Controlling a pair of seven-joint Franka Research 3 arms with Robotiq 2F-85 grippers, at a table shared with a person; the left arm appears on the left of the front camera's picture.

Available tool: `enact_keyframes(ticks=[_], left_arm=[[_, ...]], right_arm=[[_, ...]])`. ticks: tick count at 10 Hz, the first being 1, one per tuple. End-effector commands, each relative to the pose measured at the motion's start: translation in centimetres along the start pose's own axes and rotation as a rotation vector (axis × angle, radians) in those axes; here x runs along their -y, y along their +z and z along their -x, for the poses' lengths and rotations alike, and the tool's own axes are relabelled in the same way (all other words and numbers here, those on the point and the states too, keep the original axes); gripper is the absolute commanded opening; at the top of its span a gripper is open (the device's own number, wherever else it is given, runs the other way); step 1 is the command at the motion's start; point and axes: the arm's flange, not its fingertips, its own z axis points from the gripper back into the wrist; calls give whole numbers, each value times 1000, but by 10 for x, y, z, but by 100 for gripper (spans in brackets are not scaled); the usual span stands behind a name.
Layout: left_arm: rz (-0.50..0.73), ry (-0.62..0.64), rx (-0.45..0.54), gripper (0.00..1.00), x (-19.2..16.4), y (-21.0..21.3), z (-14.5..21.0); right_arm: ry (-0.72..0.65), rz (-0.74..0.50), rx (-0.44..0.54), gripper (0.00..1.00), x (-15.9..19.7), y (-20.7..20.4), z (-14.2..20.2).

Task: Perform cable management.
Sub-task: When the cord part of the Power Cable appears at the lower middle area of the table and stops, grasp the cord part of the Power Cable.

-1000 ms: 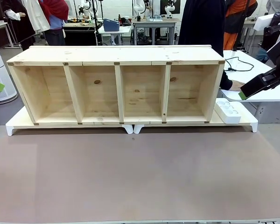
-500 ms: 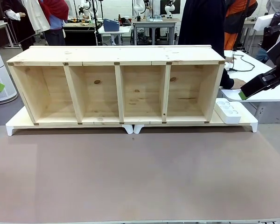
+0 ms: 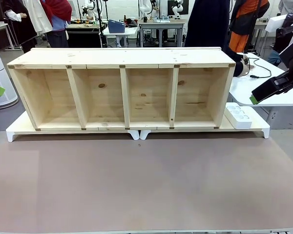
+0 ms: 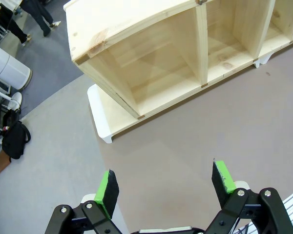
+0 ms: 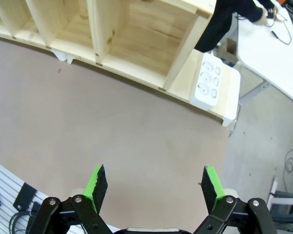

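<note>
Lying on the white side table (image 3: 283, 97) at far right, the cable (image 3: 271, 72) curls just beside a person's hand (image 3: 243, 66) reaching past the wooden shelf (image 3: 122, 58); whether that hand grips it I cannot tell; the right gripper (image 5: 154, 189) hangs spread and empty over the brown tabletop (image 5: 112, 122), its wrist view giving the white power strip (image 5: 211, 83) from above; the left gripper (image 4: 166, 187), likewise released, faces the shelf's opposite end, grey floor beyond.

The right gripper (image 5: 154, 179) is seen wide open above the brown table (image 5: 136, 131); a white power strip (image 5: 210, 83) is seen just beside the wooden shelf (image 5: 136, 34).
</note>
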Motion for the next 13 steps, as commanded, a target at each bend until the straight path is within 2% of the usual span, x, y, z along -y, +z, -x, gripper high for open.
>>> enact_keyframes(ticks=[1,13], left_arm=[[-1,1,0,100,-1,0,0],[-1,1,0,100,-1,0,0]], right_arm=[[2,-2,3,100,0,0,-1],[2,-2,3,100,0,0,-1]])
